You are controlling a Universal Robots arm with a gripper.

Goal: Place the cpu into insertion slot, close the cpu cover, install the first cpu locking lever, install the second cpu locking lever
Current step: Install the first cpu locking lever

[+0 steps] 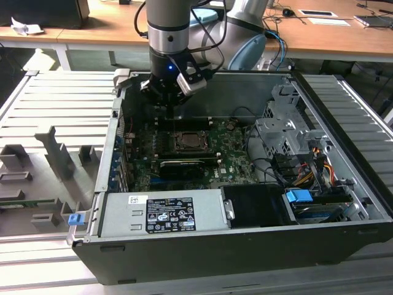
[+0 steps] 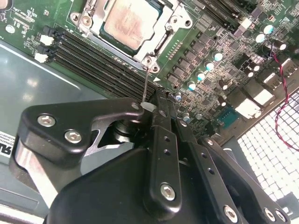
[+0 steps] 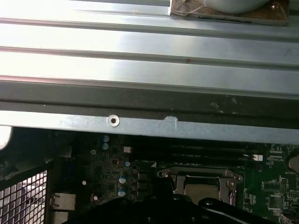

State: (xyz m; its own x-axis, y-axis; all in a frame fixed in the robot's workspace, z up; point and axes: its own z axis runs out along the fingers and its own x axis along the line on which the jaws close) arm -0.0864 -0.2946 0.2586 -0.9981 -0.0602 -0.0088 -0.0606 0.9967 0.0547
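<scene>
The cpu (image 2: 133,22) lies flat in the insertion slot (image 1: 187,142), its pale metal top showing through the window of the cpu cover (image 2: 164,41), which lies down over it. A thin metal locking lever (image 2: 146,79) rises from the socket's corner to my gripper (image 2: 153,105), whose black fingers are shut on nothing. In the exterior view my gripper (image 1: 174,109) hangs just behind the socket, inside the open computer case. The first wrist view shows the cover (image 3: 196,174) and the cpu (image 3: 202,185) just past the gripper's dark body.
Long black memory slots (image 2: 98,60) run beside the socket. A black expansion card (image 1: 181,166) sits in front of it, and the power supply (image 1: 163,212) nearer still. A drive cage (image 1: 288,135) and cables (image 1: 310,163) fill the exterior view's right. The case's wall (image 3: 149,98) stands close behind.
</scene>
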